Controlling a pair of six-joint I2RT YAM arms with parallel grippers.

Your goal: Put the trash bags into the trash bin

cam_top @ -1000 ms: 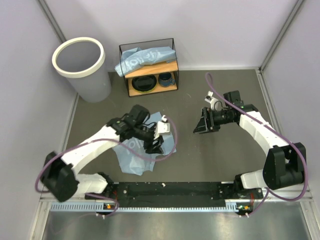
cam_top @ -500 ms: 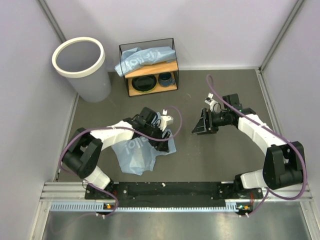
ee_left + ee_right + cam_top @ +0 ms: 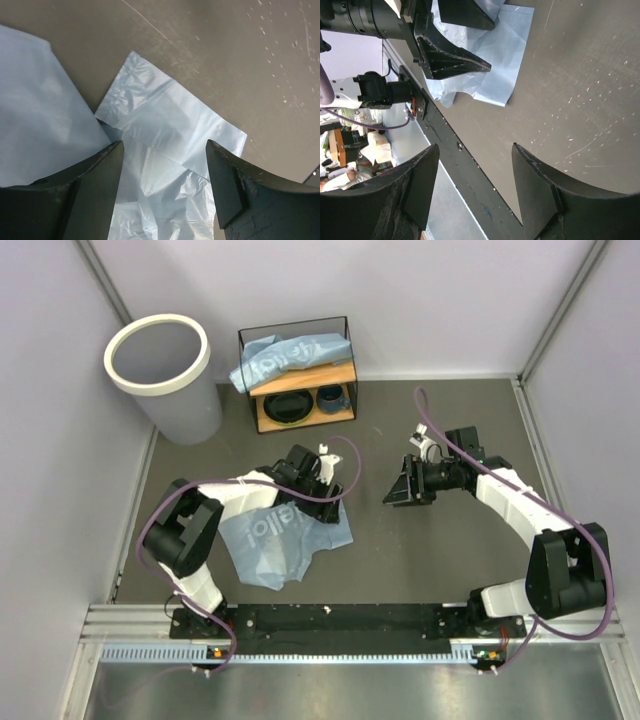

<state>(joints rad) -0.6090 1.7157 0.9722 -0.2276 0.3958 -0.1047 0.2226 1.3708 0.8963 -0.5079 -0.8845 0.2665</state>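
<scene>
A: So, where was the trash bag [image 3: 280, 540]?
B: Flat on the surface, left of middle toward the near edge. The left claw [image 3: 164, 147] hung over it, spread, gripping nothing. The right claw [image 3: 476, 150] gaped empty too.
A: The risk?
B: A shallow pinch could slip off the thin film, dropping it short of the trash bin [image 3: 188, 410] in the far-left corner.

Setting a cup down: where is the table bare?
Bare dark tabletop between the light-blue plastic bag and the right arm, and right of the black-wire wooden shelf. Crowded around the left gripper over the bag.

Two trash bags [image 3: 283, 542], one trash bin [image 3: 207, 352]
</scene>
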